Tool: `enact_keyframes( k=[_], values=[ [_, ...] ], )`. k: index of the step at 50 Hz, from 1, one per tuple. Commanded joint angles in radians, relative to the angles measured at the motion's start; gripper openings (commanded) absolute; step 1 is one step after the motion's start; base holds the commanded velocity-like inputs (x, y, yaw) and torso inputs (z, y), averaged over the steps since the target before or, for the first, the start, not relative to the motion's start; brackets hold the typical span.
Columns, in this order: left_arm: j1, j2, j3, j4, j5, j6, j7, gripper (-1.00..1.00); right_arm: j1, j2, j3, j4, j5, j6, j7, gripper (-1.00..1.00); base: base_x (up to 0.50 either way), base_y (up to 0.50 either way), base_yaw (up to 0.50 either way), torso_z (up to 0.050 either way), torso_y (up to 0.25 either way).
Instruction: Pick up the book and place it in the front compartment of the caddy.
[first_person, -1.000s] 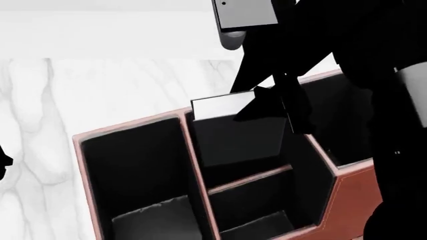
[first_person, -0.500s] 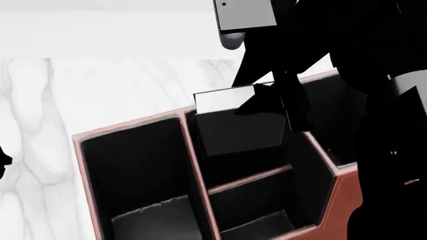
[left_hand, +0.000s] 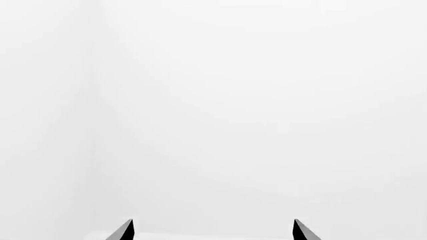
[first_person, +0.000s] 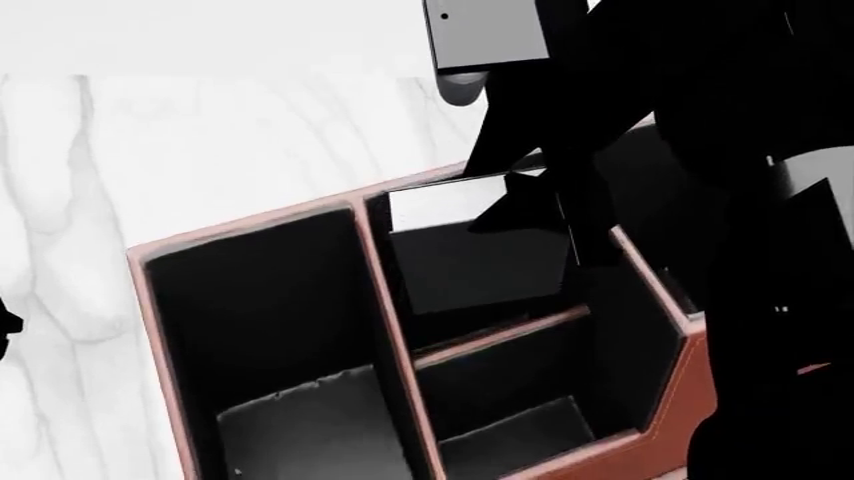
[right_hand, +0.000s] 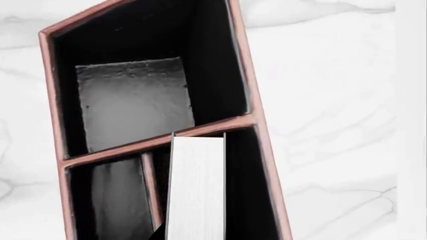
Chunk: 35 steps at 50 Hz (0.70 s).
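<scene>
The right gripper (first_person: 541, 205) is clamped on the top edge of the book (first_person: 474, 255), which hangs upright partly inside the caddy (first_person: 674, 385), over the back compartment (first_person: 461, 305) behind the crosswise divider (first_person: 501, 338); lowering and release remain, I judge.

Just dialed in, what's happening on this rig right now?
The right end effector grips the book upright, partly lowered into a short compartment of the caddy next to the crosswise divider. It has not been released. The left end effector is open, facing blank white surroundings, holding nothing.
</scene>
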Motion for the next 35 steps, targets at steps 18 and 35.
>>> enact_keyframes(
  k=[18,35],
  values=[
    [-0.002,-0.007,0.004,0.0,0.001,0.003,-0.006,1.0,0.006,-0.003,0.054,0.0,-0.008,-0.013,0.019,-1.0,0.0,0.0,0.0,0.0,-0.103],
    [-0.006,-0.014,0.016,0.001,0.015,0.002,-0.011,1.0,0.001,-0.004,0.049,0.0,-0.008,-0.01,0.016,-1.0,0.0,0.0,0.0,0.0,-0.009]
  ],
)
